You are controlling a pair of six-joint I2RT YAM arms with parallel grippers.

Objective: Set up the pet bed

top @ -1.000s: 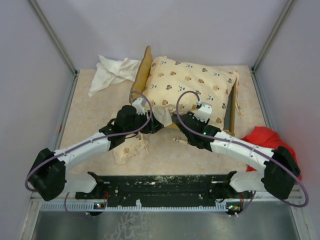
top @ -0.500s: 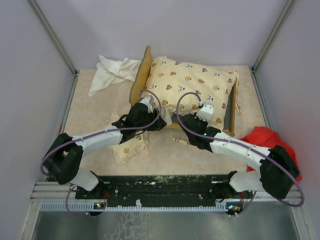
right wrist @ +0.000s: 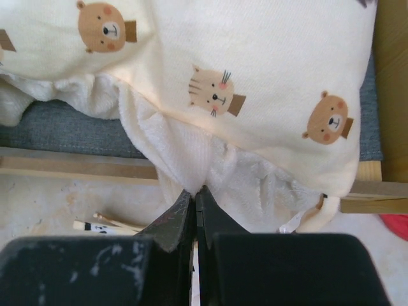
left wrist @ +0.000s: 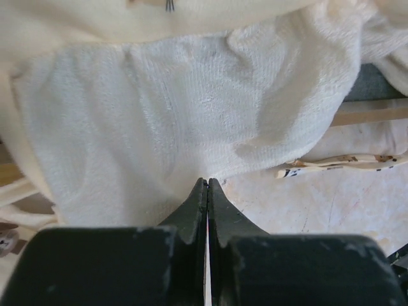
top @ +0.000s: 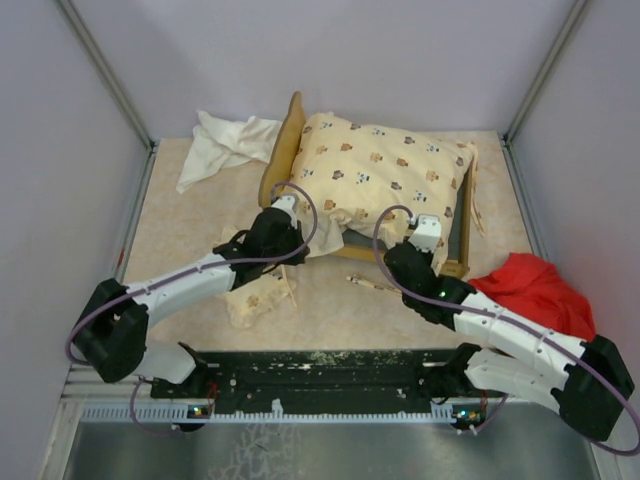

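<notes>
Lying across the bed frame (top: 283,150) in the upper middle of the overhead view, the cushion (top: 385,175) is seen print side up, its near edge hanging over the front rail. The white towelling underside of that edge is pinched by the left gripper (left wrist: 207,183), whose jaws are pressed together on it. Further right it is clamped the same way by the right gripper (right wrist: 194,190). The small pillow (top: 255,300) is seen on the table (top: 180,230) at lower left, beside the left arm. A white cloth (top: 225,140) is bunched at upper left, a red cloth (top: 530,290) at lower right.
</notes>
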